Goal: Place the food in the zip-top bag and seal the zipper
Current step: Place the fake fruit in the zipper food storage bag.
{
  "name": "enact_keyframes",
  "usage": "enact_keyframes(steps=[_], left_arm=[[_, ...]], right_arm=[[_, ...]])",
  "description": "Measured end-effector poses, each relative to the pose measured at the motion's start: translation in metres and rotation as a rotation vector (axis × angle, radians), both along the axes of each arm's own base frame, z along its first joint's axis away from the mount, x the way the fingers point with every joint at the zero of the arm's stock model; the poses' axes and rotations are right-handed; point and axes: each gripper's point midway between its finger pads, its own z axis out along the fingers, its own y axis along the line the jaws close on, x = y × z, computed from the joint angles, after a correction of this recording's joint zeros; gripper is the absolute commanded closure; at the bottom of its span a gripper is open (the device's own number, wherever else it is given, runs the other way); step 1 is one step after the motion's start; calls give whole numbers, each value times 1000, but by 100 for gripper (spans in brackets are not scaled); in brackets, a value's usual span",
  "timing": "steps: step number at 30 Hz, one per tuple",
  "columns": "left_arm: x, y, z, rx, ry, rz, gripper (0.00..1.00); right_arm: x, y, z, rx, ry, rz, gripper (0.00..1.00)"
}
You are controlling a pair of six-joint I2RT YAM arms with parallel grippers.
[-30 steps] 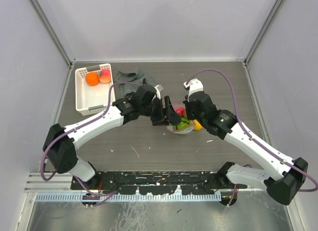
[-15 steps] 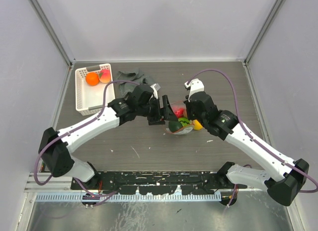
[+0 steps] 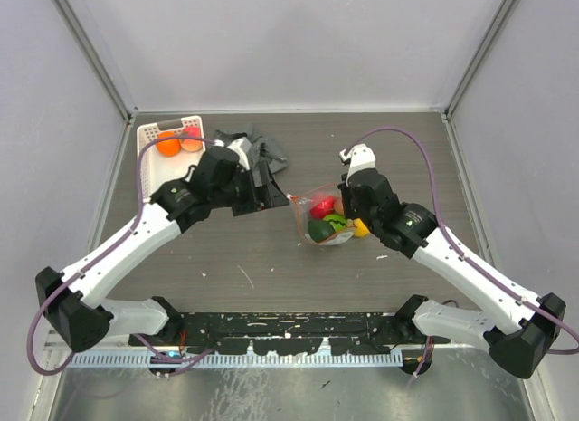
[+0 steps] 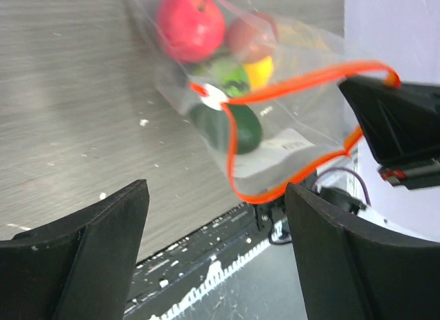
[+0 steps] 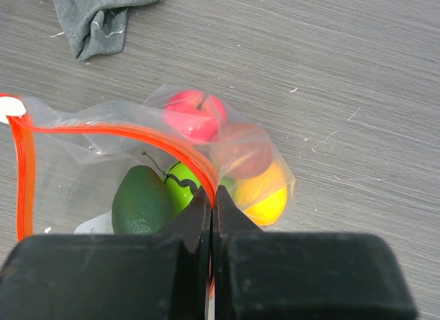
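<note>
The right gripper (image 5: 212, 204) has its fingers pressed flat together on the zipper (image 5: 103, 131), pinching the red-orange strip at the near side of the mouth. The zip-top bag (image 5: 82, 151) spreads out from the fingertips and lies on the table with its mouth standing open in a loop. A white tab (image 5: 10, 108) sits on the strip out to the left of the fingers.

Inside the bag, closest to the fingertips, lie a dark green avocado (image 5: 141, 206), a bright green fruit (image 5: 182, 182) and a yellow fruit (image 5: 265, 193). Just beyond them are a brownish-red fruit (image 5: 240, 149) and a red apple (image 5: 194, 115).

The left gripper (image 4: 214, 193) faces the bag's mouth from a little way off. Its fingers are spread wide and hold nothing.

Behind the left gripper's wrist sits a white lattice basket (image 3: 163, 125), partly covered by the arm. It holds an orange fruit (image 3: 168, 144) and a pink-orange fruit (image 3: 191, 140). A crumpled grey cloth (image 3: 262, 146) lies just beside that gripper, on its far side.

Everything rests on a dark grey wood-grain table (image 3: 271, 272). Pale plain walls (image 3: 289, 41) close it in on three sides.
</note>
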Motion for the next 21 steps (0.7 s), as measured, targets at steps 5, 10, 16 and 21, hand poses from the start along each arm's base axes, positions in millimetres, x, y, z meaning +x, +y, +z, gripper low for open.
enact_keyframes(steps=[5, 10, 16, 21], left_arm=[[20, 46, -1, 54, -29, 112, 17], [30, 69, -7, 96, -30, 156, 14], [46, 104, -22, 157, -6, 233, 13], [77, 151, -41, 228, 28, 366, 10]], right_arm=[[1, -3, 5, 7, -22, -15, 99], [1, -4, 11, 27, -47, -18, 99], [1, -5, 17, 51, -76, -22, 99], [0, -6, 14, 57, -85, -24, 99]])
